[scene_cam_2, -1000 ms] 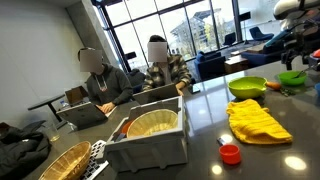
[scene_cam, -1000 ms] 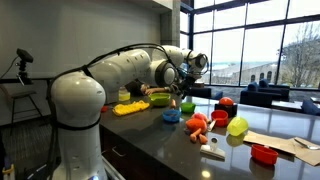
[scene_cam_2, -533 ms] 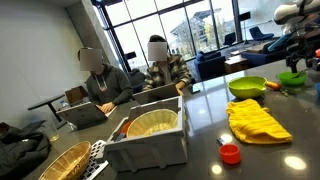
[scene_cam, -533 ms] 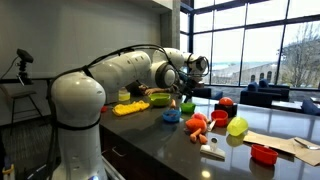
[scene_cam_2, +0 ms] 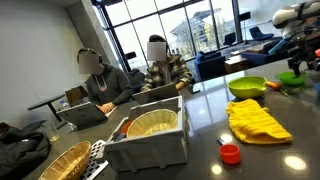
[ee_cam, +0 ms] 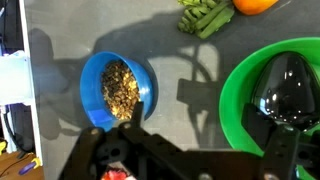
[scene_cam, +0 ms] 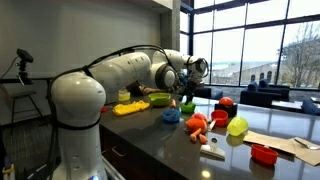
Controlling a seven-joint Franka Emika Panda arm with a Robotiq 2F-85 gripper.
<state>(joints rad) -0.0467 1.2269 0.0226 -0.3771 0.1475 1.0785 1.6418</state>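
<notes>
My gripper (ee_cam: 200, 140) is open and empty, its dark fingers (ee_cam: 285, 150) entering from the bottom of the wrist view. It hangs over bare grey countertop between two bowls. To its left is a blue bowl (ee_cam: 118, 88) holding brown granola-like bits. To its right is a green bowl (ee_cam: 240, 100) with a shiny black scoop (ee_cam: 285, 85) lying in it. In both exterior views the gripper (scene_cam: 185, 88) (scene_cam_2: 298, 52) hovers above the small green bowl (scene_cam: 187, 107) (scene_cam_2: 292, 77), with the blue bowl (scene_cam: 171, 116) close by.
Green beans (ee_cam: 205, 15) and an orange item (ee_cam: 255, 5) lie beyond the bowls. A yellow cloth (scene_cam_2: 257, 120), a wide lime bowl (scene_cam_2: 247, 87), a red cup (scene_cam_2: 230, 153) and a grey bin (scene_cam_2: 150, 150) share the counter. Toy foods (scene_cam: 198, 124) and papers (scene_cam: 290, 143) lie further along. People sit behind.
The wrist has sunk very slightly toward the bowls. The jaws stay open and nothing on the counter has moved.
</notes>
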